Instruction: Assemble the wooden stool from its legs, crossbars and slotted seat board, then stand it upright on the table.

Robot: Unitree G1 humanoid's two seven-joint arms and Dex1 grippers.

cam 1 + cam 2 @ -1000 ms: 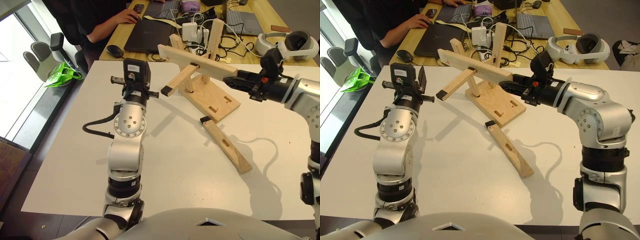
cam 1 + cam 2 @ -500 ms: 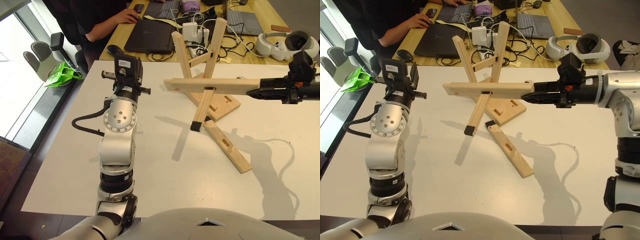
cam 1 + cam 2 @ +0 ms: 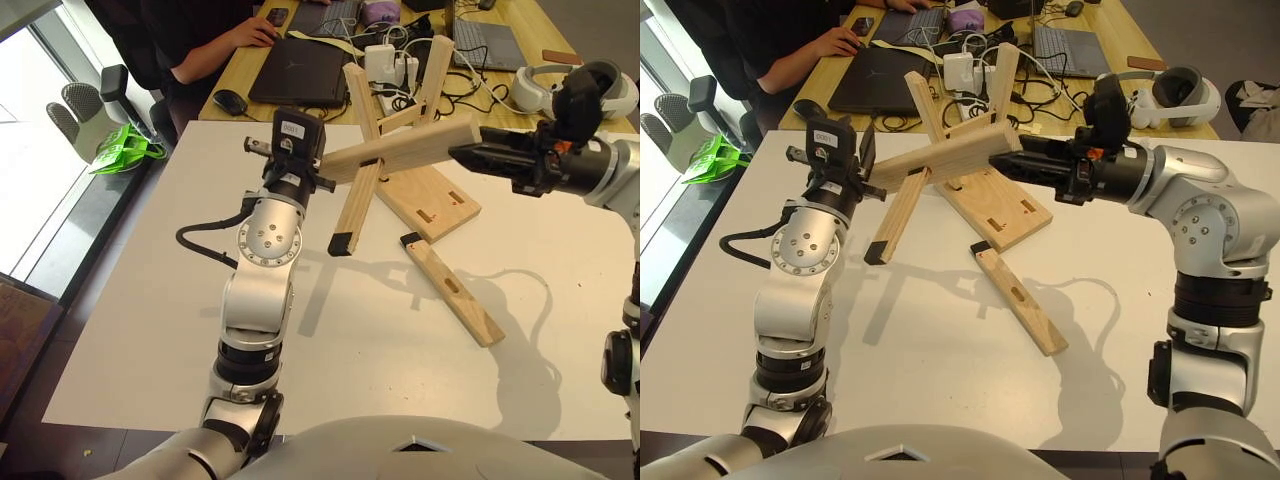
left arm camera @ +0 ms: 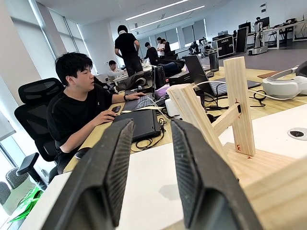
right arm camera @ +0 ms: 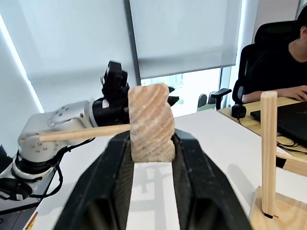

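We see a black laptop [image 3: 300,70] on a wooden desk [image 3: 238,70]. Just left of the laptop lies a black mouse [image 3: 229,101]. To the laptop's right sit white chargers [image 3: 385,62] among tangled cables, and farther right a white headset [image 3: 1170,95]. Well left of the laptop, a green bag [image 3: 122,150] rests on the floor.
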